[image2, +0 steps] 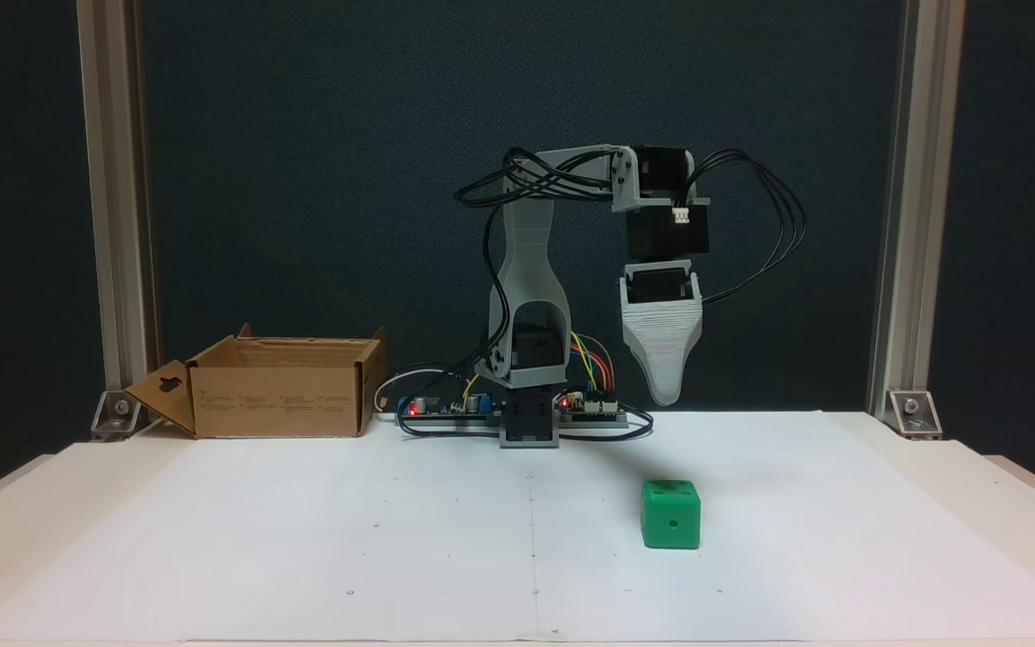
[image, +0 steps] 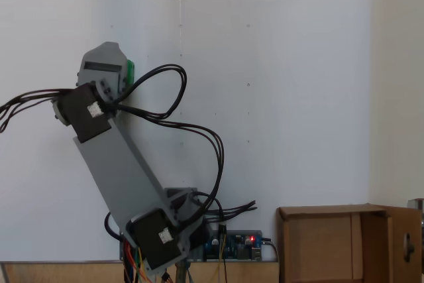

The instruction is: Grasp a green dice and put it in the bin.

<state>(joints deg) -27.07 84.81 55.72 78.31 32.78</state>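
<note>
Standing at the left rear of the white surface (image2: 302, 539) in a fixed view, the bin (image2: 279, 395) is a brown cardboard box with its flaps up, one flap splayed out to its left; it sits close to the surface's back edge, beside an aluminium post (image2: 118, 225). Wide bare surface runs forward and rightward from it. Just right of the bin lie the circuit boards (image2: 446, 409) with a red light, and the arm's base (image2: 528, 422) stands at the middle of the back edge.

Right of the base, the arm reaches over and down, and the fingers (image2: 666, 395) hang pointing at the surface, well above it. They show as a single grey tapering tip, one jaw behind the other, so I cannot tell how far open they are; they touch nothing and hold nothing.

The green dice (image2: 671, 514) rests on the surface in front of the tip and about level with it from left to right, clear on every side, with open surface between it and the right edge.

From the other fixed view, the arm leans up to the left over the sheet, a sliver of green showing beside its head, and the bin (image: 344, 243) sits at the lower right.
</note>
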